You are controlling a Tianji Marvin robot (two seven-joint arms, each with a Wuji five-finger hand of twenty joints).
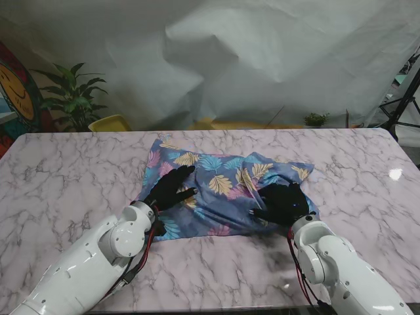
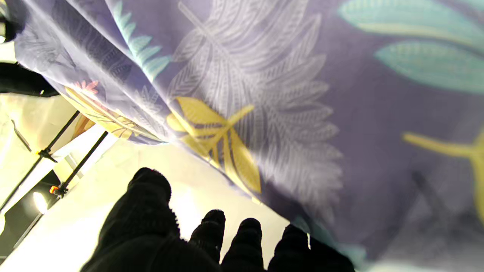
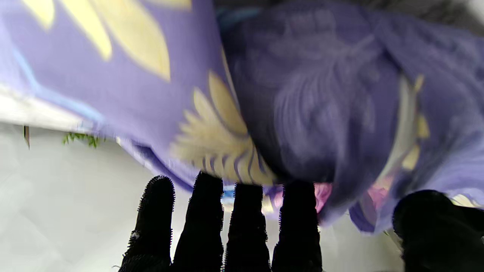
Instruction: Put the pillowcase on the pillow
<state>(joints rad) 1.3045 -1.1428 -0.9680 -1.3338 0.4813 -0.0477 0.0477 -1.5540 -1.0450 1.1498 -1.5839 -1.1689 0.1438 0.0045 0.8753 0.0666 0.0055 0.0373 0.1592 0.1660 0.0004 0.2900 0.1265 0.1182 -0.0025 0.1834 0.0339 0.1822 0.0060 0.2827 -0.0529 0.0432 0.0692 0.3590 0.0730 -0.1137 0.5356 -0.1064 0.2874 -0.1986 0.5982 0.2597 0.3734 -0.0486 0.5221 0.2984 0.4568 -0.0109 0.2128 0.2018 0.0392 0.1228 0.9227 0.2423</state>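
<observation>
A: What lies at the centre of the stand view?

B: A blue-violet fabric pillowcase printed with yellow, teal and pink leaves (image 1: 226, 190), spread and rumpled on the pink-and-grey veined marble table (image 1: 65, 170). It sits in the middle of the frame, slightly right of centre, with its lower edge near both forearms. Whether a pillow is inside it cannot be told.

A: Where is the left hand?

B: The black-gloved left hand (image 1: 172, 187) hovers above the left part of the cloth, fingers spread and pointing toward the upper right of the frame. In the left wrist view its fingertips (image 2: 151, 185) stand apart at the bottom edge, with the leaf print (image 2: 264, 113) filling the top; no fabric is visibly pinched between them.

A: And the right hand?

B: The black-gloved right hand (image 1: 282, 202) lies on the lower right part of the cloth, close to its bottom right corner. In the right wrist view four fingers (image 3: 204, 211) extend side by side toward a bunched fold (image 3: 310, 124), the thumb apart at the lower right of the frame. It is not gripping the cloth.

A: What fills the background?

B: A white draped backdrop sheet (image 1: 262, 59) across the top, a green potted plant (image 1: 73, 95) and a yellow chair back (image 1: 110, 123) at upper left.
</observation>
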